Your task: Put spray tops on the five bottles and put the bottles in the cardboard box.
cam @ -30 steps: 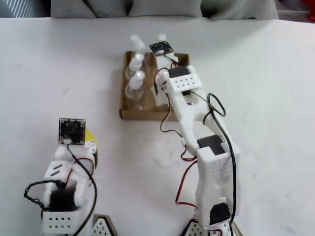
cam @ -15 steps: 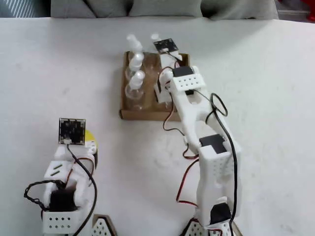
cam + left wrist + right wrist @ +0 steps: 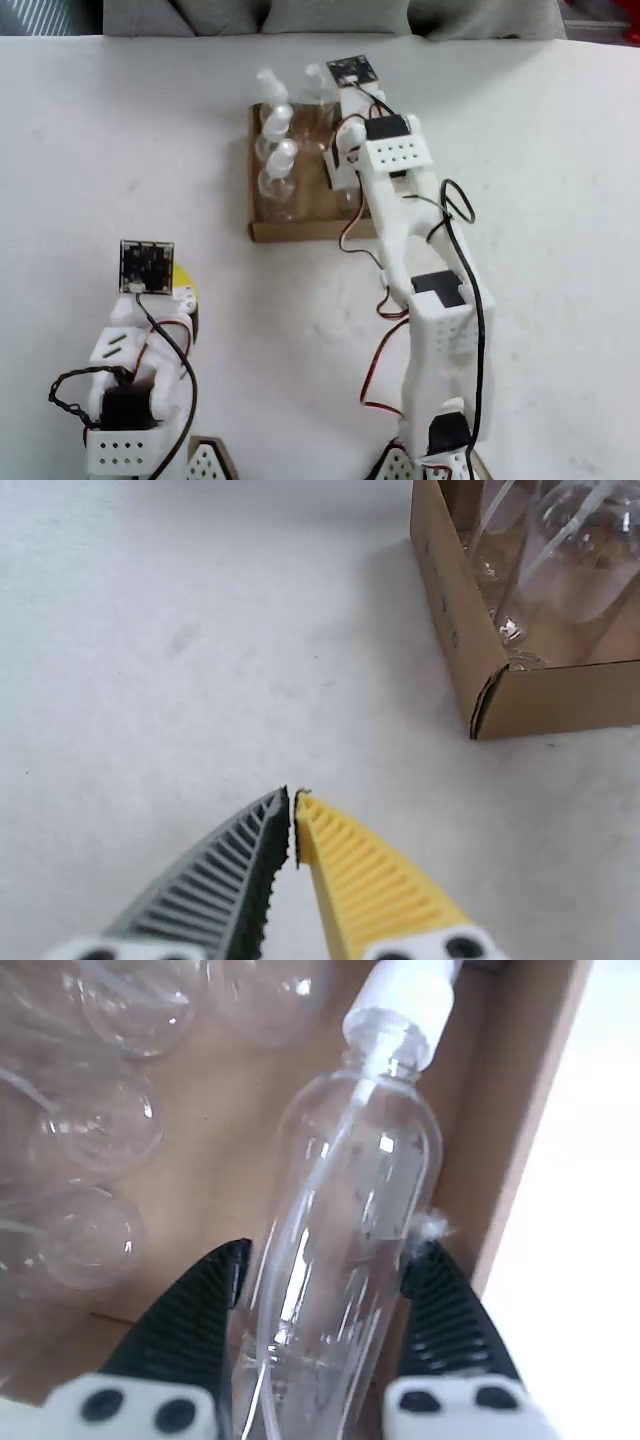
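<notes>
Tally on the bench (image 3: 560, 150)
Five bottles (image 3: 340, 1200), one cardboard box (image 3: 300, 231), two claws: left claw (image 3: 293, 808), right claw (image 3: 330, 1252).

1. I work at a makeshift robotics bench; lab or hobby room, I cannot tell. A plain white table (image 3: 120, 120) spreads around the open brown cardboard box (image 3: 300, 232).
2. Beyond the box, grey cushion-like shapes (image 3: 330, 15) line the table's far edge.
3. Nearer than the box, my white plastic arm (image 3: 440, 340) trails bare red and black wires (image 3: 363, 398).
</notes>
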Motion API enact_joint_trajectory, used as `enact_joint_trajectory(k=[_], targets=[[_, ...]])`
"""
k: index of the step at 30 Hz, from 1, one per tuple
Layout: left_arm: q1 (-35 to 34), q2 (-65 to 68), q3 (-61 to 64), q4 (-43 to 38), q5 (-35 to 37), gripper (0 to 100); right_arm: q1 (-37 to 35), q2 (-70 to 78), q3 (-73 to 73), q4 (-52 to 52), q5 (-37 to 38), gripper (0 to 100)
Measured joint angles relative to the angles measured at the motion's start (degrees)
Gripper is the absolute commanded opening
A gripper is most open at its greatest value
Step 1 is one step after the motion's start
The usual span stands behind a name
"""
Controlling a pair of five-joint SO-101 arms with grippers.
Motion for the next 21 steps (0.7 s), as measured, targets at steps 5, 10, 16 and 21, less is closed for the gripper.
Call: enact_joint_trajectory(k=[5, 10, 16, 21], targets=[[0.0, 0.0, 0.0, 0.0, 0.0, 2, 0.7, 0.0, -2.99, 2.37, 0.0, 1.6], [0.0, 0.0, 0.0, 0.0, 0.0, 2, 1.67, 0.0, -8.0, 5.89, 0.0, 1.6], [0.0, 0.0, 0.0, 0.0, 0.0, 2, 2.99, 0.0, -13.63, 9.93, 0.0, 1.6], [0.0, 0.0, 0.0, 0.0, 0.0, 2, 4.22, 0.0, -17.14, 12.84, 0.0, 1.6]])
